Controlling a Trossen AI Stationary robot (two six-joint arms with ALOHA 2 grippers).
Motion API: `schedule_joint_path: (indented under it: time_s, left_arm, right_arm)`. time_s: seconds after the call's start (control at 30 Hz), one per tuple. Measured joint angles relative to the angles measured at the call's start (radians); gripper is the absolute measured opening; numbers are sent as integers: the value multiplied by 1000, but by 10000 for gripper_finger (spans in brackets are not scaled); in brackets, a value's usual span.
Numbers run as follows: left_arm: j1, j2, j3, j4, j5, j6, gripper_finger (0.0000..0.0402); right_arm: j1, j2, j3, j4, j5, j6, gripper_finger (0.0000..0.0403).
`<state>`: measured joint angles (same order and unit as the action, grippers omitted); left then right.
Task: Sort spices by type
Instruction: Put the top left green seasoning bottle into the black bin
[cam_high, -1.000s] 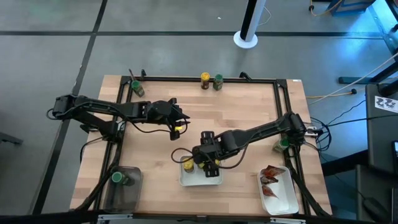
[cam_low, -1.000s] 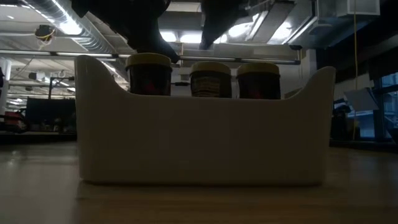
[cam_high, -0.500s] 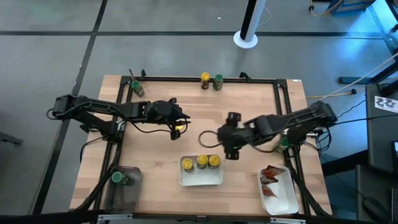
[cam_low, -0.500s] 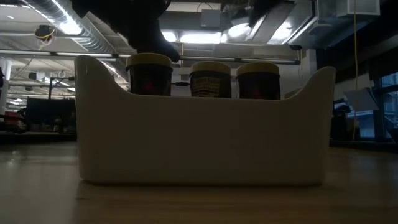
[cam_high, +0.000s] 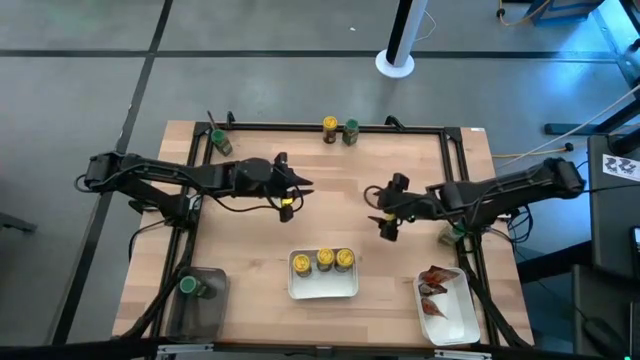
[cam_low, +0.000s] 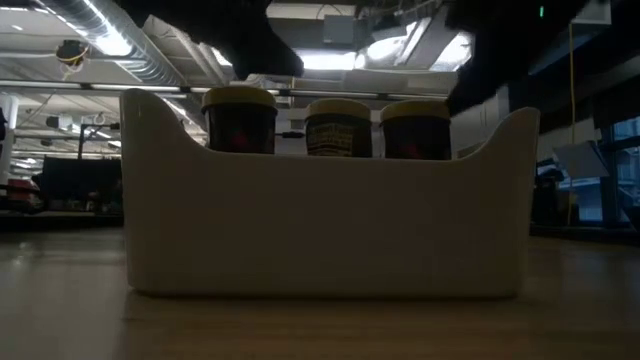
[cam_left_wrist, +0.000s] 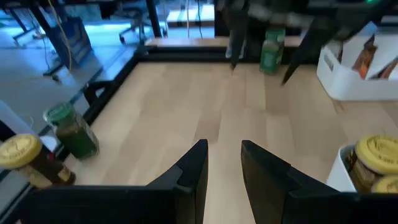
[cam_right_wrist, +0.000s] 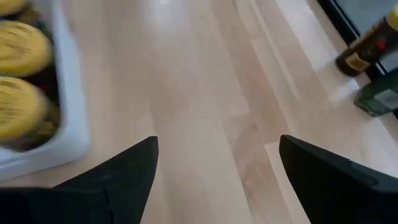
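Observation:
Three yellow-capped jars (cam_high: 325, 259) stand upright in a white tray (cam_high: 323, 288) near the table's front middle; in the low view their caps (cam_low: 338, 108) rise above the tray wall (cam_low: 320, 210). My right gripper (cam_high: 378, 213) hovers open and holds nothing, to the right of and beyond that tray; its wrist view (cam_right_wrist: 217, 162) shows bare wood between the fingers. My left gripper (cam_high: 297, 190) hangs over the table's left middle, its fingers (cam_left_wrist: 222, 152) a little apart with nothing between them. Loose jars stand at the far edge: a yellow-capped one (cam_high: 329, 126) and a green-capped one (cam_high: 351, 130).
Another green-capped jar (cam_high: 218, 140) stands at the far left corner, and one (cam_high: 455, 232) at the right edge under my right arm. A dark bin (cam_high: 200, 305) at the front left holds a green-capped jar (cam_high: 187, 285). A white tray (cam_high: 455, 318) at the front right holds red packets (cam_high: 435, 283).
My right gripper has drawn away from above the tray of yellow-capped jars, going toward the table's right and far edges, and has stayed open. The three jars stand in the tray, now uncovered.

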<state>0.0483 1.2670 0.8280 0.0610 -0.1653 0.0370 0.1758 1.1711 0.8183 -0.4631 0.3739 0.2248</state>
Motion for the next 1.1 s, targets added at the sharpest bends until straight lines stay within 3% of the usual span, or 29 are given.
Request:
schedule_joint_path:
  time_s: [0.3,0.5,0.6,0.77,0.93,1.1]
  left_arm:
    - [2,1,0,140,-17,21,86]
    - [50,1,47,77,-143,-25,160]
    - [99,1,131,-95,-188,-62,215]
    - [247,6,334,-515,-238,-181,284]
    - [418,3,487,-826,-411,-276,303]
    - [513,-18,504,-933,-437,-271,304]
  right_arm:
    - [-110,-9,-190,314,-15,-158,333]
    - [-191,-9,-196,374,-81,-273,333]
    - [-238,-9,-196,413,-116,-319,333]
    - [-322,-9,-196,469,-187,-350,333]
    - [-391,-9,-196,534,-264,-360,333]
    - [-427,-9,-196,567,-303,-334,333]
